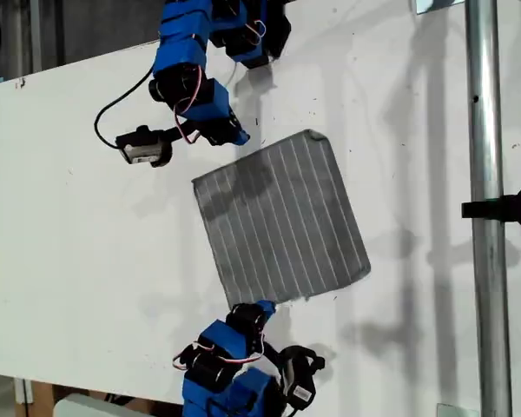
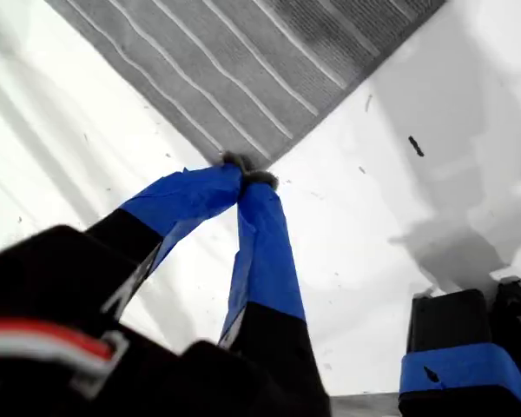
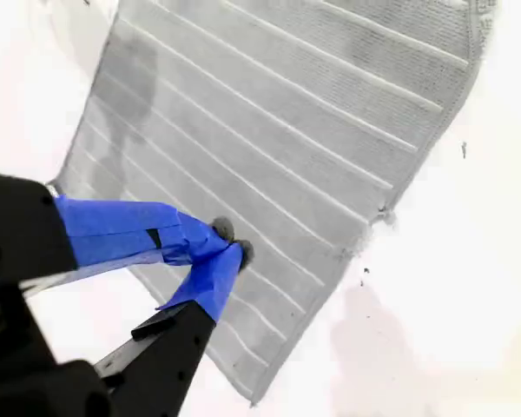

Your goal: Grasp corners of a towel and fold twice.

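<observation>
The towel (image 1: 280,219) lay flat and unfolded on the white desk (image 1: 78,243), mid-frame in the exterior view. My first gripper (image 2: 247,176) sat with jaws pressed together at one corner (image 2: 262,160), though an actual pinch wasn't clear. My second gripper (image 3: 230,243) hovered over the cloth, tips closed, apparently holding nothing.

The setting is a robotics lab or workshop test station. A plain white bench (image 1: 87,261) serves as the work surface. A vertical metal pole (image 1: 484,208) with a black clamp (image 1: 504,208) stands at the exterior view's right, forming a rig. Two blue 3D-printed arms (image 1: 195,82) with exposed servo wiring (image 1: 113,113) are mounted at opposite bench edges.
</observation>
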`<state>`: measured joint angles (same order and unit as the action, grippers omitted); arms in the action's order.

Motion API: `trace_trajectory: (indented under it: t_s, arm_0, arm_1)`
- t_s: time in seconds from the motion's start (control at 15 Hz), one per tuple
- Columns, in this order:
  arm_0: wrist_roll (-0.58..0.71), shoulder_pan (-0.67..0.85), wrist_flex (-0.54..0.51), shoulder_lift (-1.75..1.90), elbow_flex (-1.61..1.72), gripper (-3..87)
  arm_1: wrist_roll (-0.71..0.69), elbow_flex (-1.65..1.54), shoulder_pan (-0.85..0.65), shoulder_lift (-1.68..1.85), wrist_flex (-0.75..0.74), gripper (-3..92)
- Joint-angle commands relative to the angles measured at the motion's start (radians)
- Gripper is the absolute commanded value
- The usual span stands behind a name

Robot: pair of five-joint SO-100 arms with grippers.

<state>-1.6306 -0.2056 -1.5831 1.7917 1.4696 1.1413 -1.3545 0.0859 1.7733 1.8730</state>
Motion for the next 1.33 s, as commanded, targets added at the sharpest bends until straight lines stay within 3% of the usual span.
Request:
trace_trajectory:
  t_s: [0.0, 0.13, 0.2, 0.33, 0.47, 0.6, 0.93, 1.27]
  arm_0:
    - [-0.015, -0.028, -0.009, 0.052, -0.037, -2.9]
    - [0.005, -0.043, -0.002, 0.054, -0.035, -2.9]
    - [0.028, -0.052, 0.008, 0.054, -0.034, -2.9]
    - [0.031, -0.064, 0.009, 0.057, -0.031, -1.1]
    - [0.021, -0.067, 0.009, 0.061, -0.021, -0.7]
    - [0.017, -0.067, 0.02, 0.064, -0.008, -0.6]
    - [-0.008, -0.077, 0.041, 0.066, 0.028, -0.6]
    - [-0.021, -0.08, 0.074, 0.072, 0.063, -0.7]
  arm_1:
    - [-0.021, 0.046, 0.023, 0.06, 0.035, -0.3]
    - [-0.066, 0.049, 0.061, 0.061, 0.034, 2.5]
    - [-0.126, 0.052, 0.103, 0.064, 0.021, 21.5]
    - [-0.215, 0.051, 0.14, 0.071, 0.037, 36.6]
    - [-0.27, 0.044, 0.187, 0.046, 0.103, 45.6]
    - [-0.278, -0.044, 0.244, -0.057, 0.1, 46.2]
    - [-0.239, -0.37, 0.299, -0.321, -0.347, 40.8]
    - [-0.219, -0.35, 0.288, -0.445, -0.515, 33.5]
